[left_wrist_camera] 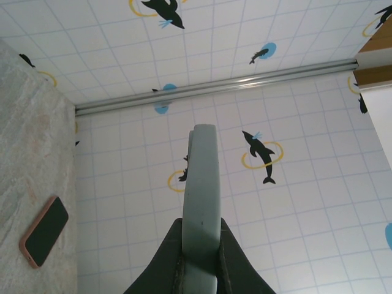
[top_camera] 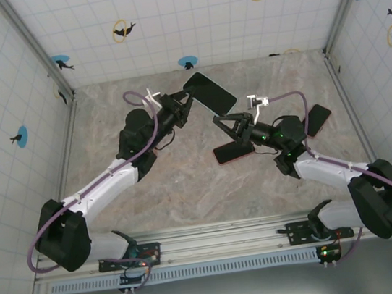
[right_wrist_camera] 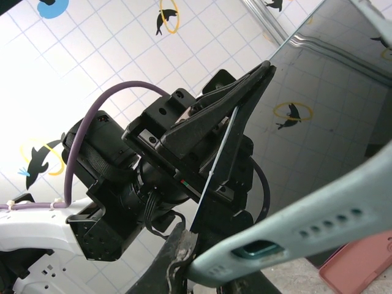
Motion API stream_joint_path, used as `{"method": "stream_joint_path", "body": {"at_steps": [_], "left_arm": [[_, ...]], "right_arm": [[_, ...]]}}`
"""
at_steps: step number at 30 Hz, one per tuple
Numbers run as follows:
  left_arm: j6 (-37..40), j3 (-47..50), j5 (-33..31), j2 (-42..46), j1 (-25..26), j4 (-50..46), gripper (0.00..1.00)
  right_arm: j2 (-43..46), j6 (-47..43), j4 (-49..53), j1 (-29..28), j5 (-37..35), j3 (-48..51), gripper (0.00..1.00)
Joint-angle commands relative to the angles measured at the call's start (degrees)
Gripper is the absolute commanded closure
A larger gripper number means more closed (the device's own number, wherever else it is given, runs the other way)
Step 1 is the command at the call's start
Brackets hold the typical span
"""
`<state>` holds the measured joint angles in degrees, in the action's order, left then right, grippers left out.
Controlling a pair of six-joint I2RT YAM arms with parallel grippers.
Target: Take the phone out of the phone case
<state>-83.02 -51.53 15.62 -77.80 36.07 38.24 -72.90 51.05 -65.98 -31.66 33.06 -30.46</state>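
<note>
While the left tool [top_camera: 189, 98] is clamped on the phone case [left_wrist_camera: 201, 177] w/ the phone [top_camera: 210, 92] inside it, the pair is held up off the desk [top_camera: 188, 192], over its far-middle part and nearer the far edge than the near one. Phone screen is dark and faces up. In the right wrist view it reflects the wall tiles & a dolphin ring. The case is pale grey-green. The left wrist view has it edge-on, upright btwn the two black fingers [left_wrist_camera: 164, 263], which press it from both sides w/ no gap.

The right tool [top_camera: 218, 120] reaches in from the desk's right side & meets the phone's near corner. Its jaws are drawn together on the case's bottom corner, just beside the charging port & the row of speaker holes. The right wrist view has one worn fingertip [right_wrist_camera: 179, 256] touching the case rim. Can't tell how deep the bite goes.

Two other handsets lie flat on the desk. A pink-cased phone [top_camera: 232, 151], screen up, sits approx mid-desk, just below the right tool. A dark phone [top_camera: 318, 119] lies near the right edge, beside the right arm. Both arms reach from the near edge w/ elbows bent & a purple cable [top_camera: 143, 136] along each.
</note>
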Motion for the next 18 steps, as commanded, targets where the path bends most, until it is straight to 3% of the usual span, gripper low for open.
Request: {"method": "stream_joint_path", "body": {"at_steps": [1,10,18], "left_arm": [[-3.0,-2.8,6.6,0.6,1.8,5.5,1.00],[-3.8,-3.9,8.4,-0.4,1.8,6.2,1.00],[-1.6,-5.3,9.2,-0.5,1.8,4.3,1.00]], "right_arm": [[-0.9,-3.3,5.1,2.0,-4.3,-0.3,0.90],[-1.4,-7.6,9.6,3.3,-3.1,-1.6,0.92],[-2.2,-4.7,6.3,5.1,-1.2,-1.8,0.91]]}}
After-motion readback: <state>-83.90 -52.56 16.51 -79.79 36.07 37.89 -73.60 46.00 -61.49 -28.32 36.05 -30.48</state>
